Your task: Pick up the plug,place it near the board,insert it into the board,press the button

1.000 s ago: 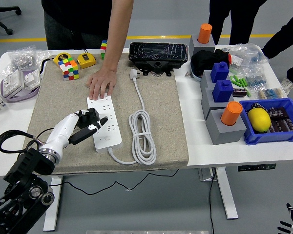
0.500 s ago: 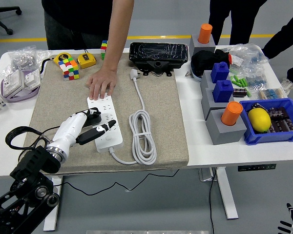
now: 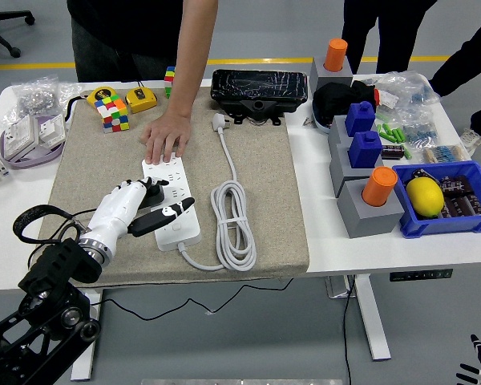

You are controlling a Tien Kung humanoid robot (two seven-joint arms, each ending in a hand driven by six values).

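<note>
- Left hand (image 3: 148,210), white-shelled with black fingers, has swung over the last second from the near left edge of the power strip (image 3: 171,202) to a flatter pose across its near half; one black finger lies extended toward the strip's near end, the others loosely curled, gripping nothing that I can make out.
- Black plug (image 3: 154,191) sits at the strip's left side, just behind the knuckles. It looks seated in a socket, though the hand hides the contact.
- Reading: insertion appears done, and the extended finger suggests the button press is the step in hand. The button itself cannot be picked out.
- A person's hand (image 3: 167,137) presses flat on the far end of the strip, steadying it, as it did a second ago.
- The strip's white cord (image 3: 234,216) lies coiled just right of the strip, its own plug further back on the grey mat (image 3: 272,192).
- Room: bare mat lies left of and nearer than the strip; the table edge is close behind the wrist. The coil limits rightward travel. Right hand just visible at the bottom right corner.
</note>
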